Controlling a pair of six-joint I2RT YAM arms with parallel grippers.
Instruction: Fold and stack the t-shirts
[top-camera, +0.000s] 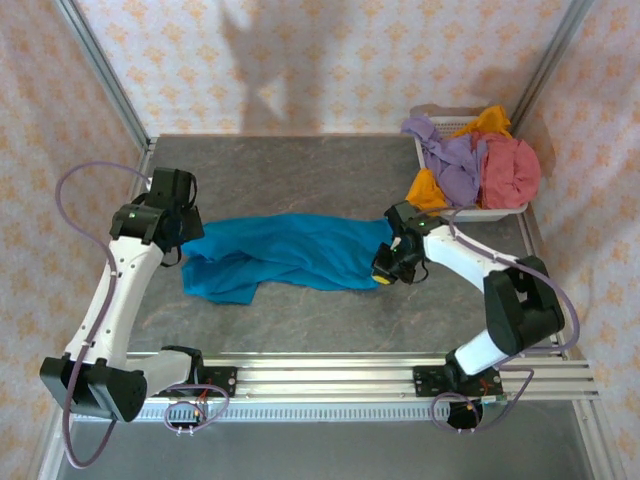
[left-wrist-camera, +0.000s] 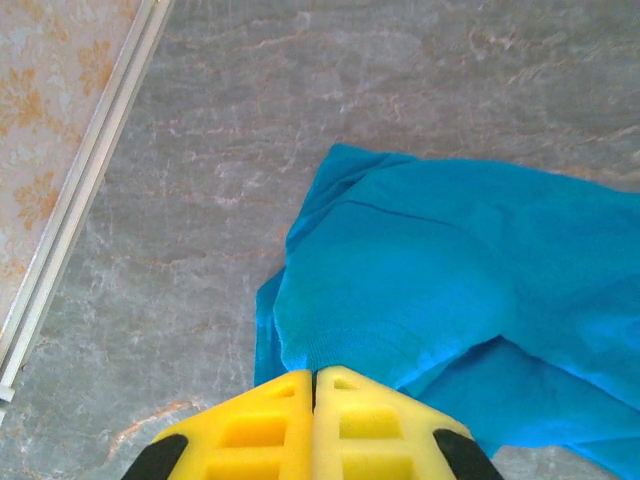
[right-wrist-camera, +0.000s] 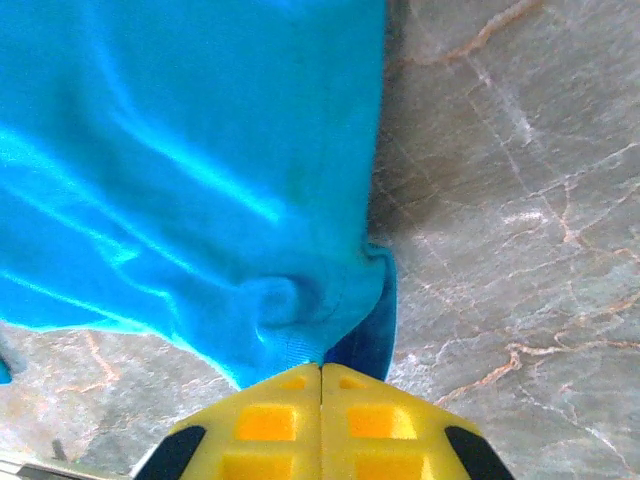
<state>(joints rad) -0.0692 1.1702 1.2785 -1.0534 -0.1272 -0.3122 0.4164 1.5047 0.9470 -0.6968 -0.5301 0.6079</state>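
The teal-blue t-shirt (top-camera: 290, 255) lies stretched across the middle of the tabletop (top-camera: 300, 165), between my two arms. In the left wrist view the left jaws are pressed together, and the shirt's edge (left-wrist-camera: 300, 350) runs straight into the seam between them, but only in the view: they hang well above the cloth, holding nothing yet. In the right wrist view the right jaws are likewise closed, with a puckered corner of the fabric (right-wrist-camera: 300, 310) bunched at their tips.

Holding opposite ends would make sense to me: it would let me pull the crumpled shirt flat before any fold. The cloth is rumpled near the left end, so it needs spreading first. The lavender t-shirt (top-camera: 452, 160), orange-yellow t-shirt (top-camera: 428, 188) and dusty red t-shirt (top-camera: 512, 168) wait heaped in the white basket (top-camera: 495, 212) at the far right.
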